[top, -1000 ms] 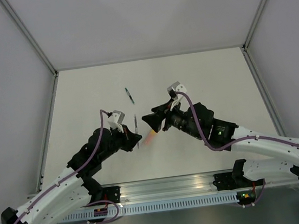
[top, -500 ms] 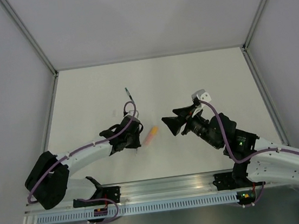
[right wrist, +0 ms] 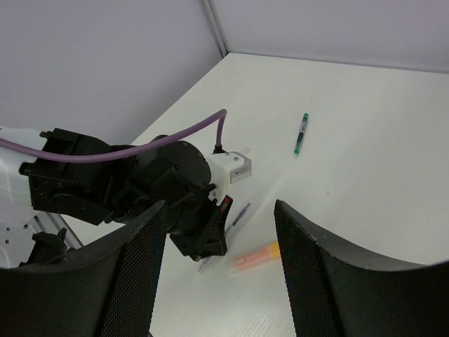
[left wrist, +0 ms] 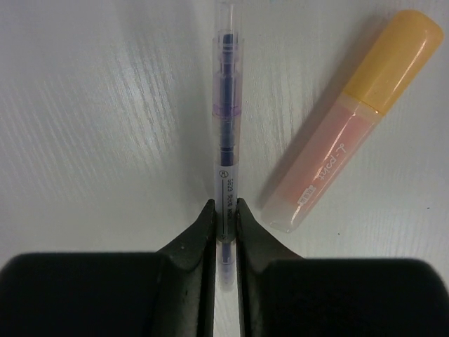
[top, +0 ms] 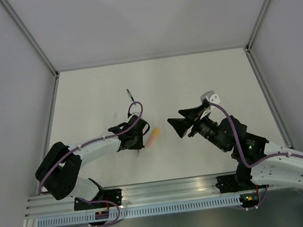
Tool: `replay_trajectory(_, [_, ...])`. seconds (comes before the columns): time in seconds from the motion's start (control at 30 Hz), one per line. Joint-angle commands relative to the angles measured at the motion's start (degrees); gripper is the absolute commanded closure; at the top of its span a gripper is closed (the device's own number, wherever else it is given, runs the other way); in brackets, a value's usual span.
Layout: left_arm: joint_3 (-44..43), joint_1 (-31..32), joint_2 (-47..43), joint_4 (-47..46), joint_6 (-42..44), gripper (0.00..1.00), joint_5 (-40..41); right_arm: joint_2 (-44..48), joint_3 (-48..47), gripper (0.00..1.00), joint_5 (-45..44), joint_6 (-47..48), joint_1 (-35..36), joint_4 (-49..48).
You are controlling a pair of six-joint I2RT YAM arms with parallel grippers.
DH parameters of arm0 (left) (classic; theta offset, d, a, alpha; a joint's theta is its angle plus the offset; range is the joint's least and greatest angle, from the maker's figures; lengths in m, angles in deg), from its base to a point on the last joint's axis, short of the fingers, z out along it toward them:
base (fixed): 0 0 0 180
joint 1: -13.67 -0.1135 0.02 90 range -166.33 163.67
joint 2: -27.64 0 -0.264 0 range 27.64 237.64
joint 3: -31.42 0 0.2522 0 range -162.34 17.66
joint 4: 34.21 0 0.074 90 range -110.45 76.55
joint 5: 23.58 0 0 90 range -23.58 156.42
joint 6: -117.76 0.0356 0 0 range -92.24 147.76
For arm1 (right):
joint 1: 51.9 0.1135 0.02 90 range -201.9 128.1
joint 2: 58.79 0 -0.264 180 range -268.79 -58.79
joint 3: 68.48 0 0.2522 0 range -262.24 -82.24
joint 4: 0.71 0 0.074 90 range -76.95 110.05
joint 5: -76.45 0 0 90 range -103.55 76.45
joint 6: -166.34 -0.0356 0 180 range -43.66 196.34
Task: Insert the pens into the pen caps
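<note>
L hand pinched shut on rear end of thin clear pen, which sticks straight out ahead. Orange pen w/ yellow-orange cap lies on counter just R of it. R hand wide open, empty. Teal pen lies well beyond both hands.

Bright, diffuse light.
Left wrist: glare is seen on the table at 10 o'clock. Right wrist: the orange pen is blurred.
</note>
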Motion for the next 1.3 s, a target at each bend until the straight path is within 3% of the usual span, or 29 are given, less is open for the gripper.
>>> replay_trajectory(0.0, [-2.5, -0.2, 1.0, 1.6, -2.0, 0.82, 0.7, 0.7, 0.7, 0.31, 0.3, 0.7, 0.0, 0.0])
replay_trajectory(0.07, [-2.9, -0.3, 1.4, 1.6, -2.2, 0.76, 0.5, 0.6, 0.7, 0.31, 0.3, 0.7, -0.1, 0.0])
replay_trajectory(0.43, [-5.5, -0.3, -1.3, 5.2, -2.6, 0.66, 1.8, 1.3, 0.9, 0.31, 0.5, 0.5, -0.1, 0.3])
replay_trajectory(0.57, [-10.5, -0.3, -3.7, 7.4, -2.1, 0.54, 2.7, 1.3, 1.0, 0.31, 0.2, -0.3, -0.1, 0.4])
replay_trajectory(0.7, [-17.5, -0.6, -2.7, 10.2, -2.1, 0.51, 6.8, 0.7, -0.8, 0.31, -0.6, -3.8, 0.0, 4.3])
replay_trajectory(0.97, [-34.1, -8.5, 8.3, 10.2, 1.8, 0.47, 9.7, 4.9, -5.0, 0.32, 14.1, -5.8, -0.1, 14.8])
replay_trajectory(1.1, [-39.4, -12.3, 16.1, 7.5, 4.8, 0.45, 10.0, 10.5, 1.6, 0.32, 16.4, -7.2, -0.1, 11.6])
replay_trajectory(1.27, [-48.5, -20.3, 24.8, 8.7, 7.2, 0.46, 6.5, 13.3, 1.6, 0.32, 19.1, -8.7, -0.1, 11.0])
